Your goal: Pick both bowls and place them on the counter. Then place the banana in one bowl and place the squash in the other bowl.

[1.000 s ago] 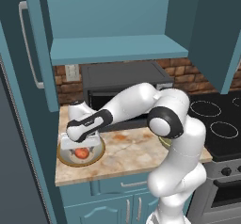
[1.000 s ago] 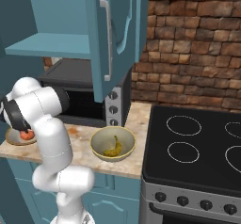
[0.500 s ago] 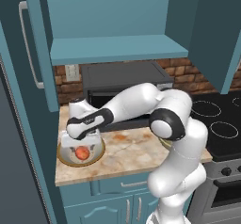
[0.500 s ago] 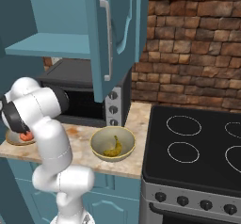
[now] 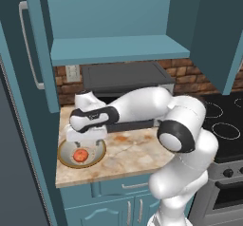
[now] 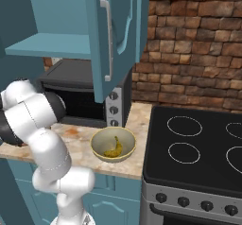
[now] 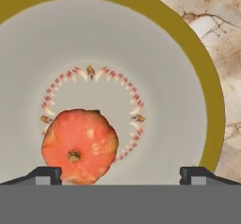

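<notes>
Squash (image 7: 79, 145) below spread fingers (image 7: 46, 174)

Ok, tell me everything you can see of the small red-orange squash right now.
The small round red-orange squash lies inside the wide shallow bowl with the whitish inside and brown rim, off-centre on a ring of small red-and-white painted marks. Its skin is mottled orange-red with pale flecks, slightly lumpy, with a small dark stem spot facing the hand camera. The open two-finger gripper hangs above it, not touching. From the left base view it sits in that bowl near the left end of the beige mottled stone counter.
</notes>
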